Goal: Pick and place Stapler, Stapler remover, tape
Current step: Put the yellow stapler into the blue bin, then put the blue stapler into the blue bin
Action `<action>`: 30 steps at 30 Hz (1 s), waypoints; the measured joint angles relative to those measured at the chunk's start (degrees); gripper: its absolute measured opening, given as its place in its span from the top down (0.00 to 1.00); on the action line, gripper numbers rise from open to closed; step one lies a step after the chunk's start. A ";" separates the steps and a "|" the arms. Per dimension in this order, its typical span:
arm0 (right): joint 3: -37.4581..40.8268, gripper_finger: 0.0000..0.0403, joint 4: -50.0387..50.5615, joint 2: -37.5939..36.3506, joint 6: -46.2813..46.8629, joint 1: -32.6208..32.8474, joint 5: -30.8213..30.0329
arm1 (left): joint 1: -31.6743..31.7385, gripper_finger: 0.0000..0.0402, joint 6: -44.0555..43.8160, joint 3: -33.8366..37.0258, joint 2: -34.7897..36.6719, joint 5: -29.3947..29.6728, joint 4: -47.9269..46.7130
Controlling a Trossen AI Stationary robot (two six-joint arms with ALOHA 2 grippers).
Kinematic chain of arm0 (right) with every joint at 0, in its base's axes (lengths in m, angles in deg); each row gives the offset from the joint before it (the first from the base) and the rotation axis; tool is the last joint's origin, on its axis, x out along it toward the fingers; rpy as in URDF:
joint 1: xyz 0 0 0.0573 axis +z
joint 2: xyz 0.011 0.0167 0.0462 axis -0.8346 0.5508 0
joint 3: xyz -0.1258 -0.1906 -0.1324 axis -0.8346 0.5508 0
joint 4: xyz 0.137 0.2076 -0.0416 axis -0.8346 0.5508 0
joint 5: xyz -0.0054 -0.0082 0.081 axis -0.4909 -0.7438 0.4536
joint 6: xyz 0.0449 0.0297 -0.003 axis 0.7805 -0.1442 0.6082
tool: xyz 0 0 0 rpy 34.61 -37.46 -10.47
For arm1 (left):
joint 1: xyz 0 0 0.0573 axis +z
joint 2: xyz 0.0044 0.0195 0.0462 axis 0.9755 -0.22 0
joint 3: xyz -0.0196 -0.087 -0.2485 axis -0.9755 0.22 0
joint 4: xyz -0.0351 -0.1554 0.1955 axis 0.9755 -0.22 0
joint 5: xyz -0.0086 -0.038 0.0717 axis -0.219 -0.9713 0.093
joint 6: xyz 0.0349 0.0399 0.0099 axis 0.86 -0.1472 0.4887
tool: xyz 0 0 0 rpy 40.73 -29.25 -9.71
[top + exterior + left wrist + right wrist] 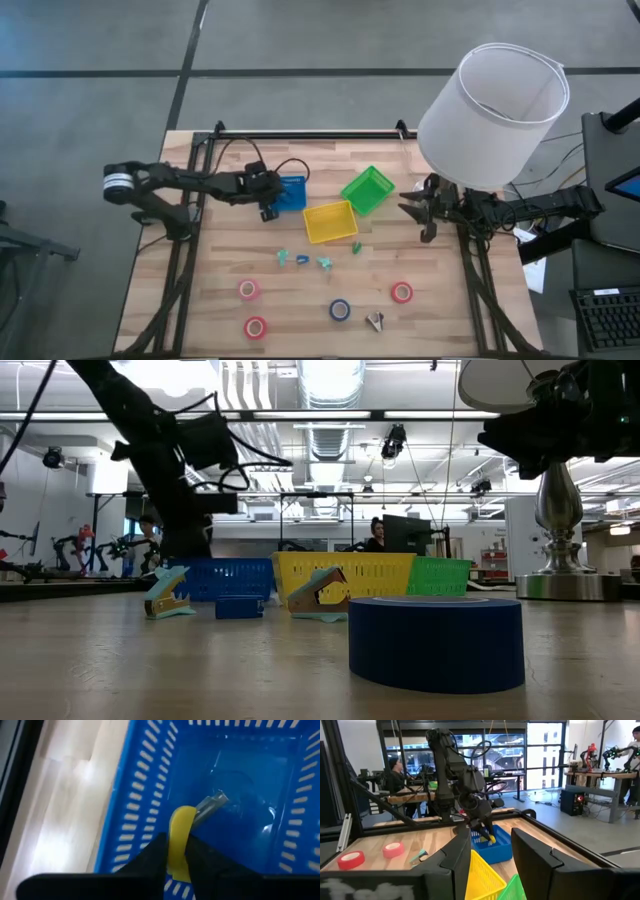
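Note:
My left gripper [270, 208] is over the blue bin [292, 196], shut on a small yellow tool with a metal tip [181, 822]. It also shows in the right wrist view [487, 834]. My right gripper [420, 215] is open and empty at the table's right edge, beside the green bin [367, 190]. Three pink-red tape rolls [248, 290] [256, 327] [402, 292] and one blue roll [340, 310] lie flat near the front edge. Small teal staplers [302, 260] lie in front of the yellow bin [330, 222]. A grey stapler remover [375, 321] lies near the blue roll. My left gripper pinches the yellow tool's curved body [179, 851] between its two fingers [150, 857]. The fingers come from above, slanting down into the blue bin. The tool's metal tip [212, 802] points away from the fingers toward the bin's floor; whether it touches the floor I cannot tell.
A white lamp shade [495, 110] on a metal base [560, 575] stands at the back right, over my right arm. The three bins sit in a row mid-table. In the low view the blue roll [435, 642] is closest, with teal staplers [168, 595] [318, 595] behind it.

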 joint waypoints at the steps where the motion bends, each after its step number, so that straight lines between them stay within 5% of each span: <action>1: 0.00 0.65 0.00 0.21 0.01 0.00 -0.01 | 0.00 0.81 0.38 0.00 -0.76 0.07 0.62; 11: 0.00 0.64 0.02 1.07 -0.79 0.00 0.01 | 0.00 0.67 1.46 -0.43 -3.84 3.10 1.49; 22: 0.00 0.60 -0.58 1.52 1.57 0.02 0.00 | -1.49 0.65 1.70 -5.22 4.89 1.85 -1.82; 30: -1.56 0.56 -0.37 7.13 3.95 0.02 0.14 | -5.83 0.67 -3.31 -7.78 9.17 -10.65 -0.02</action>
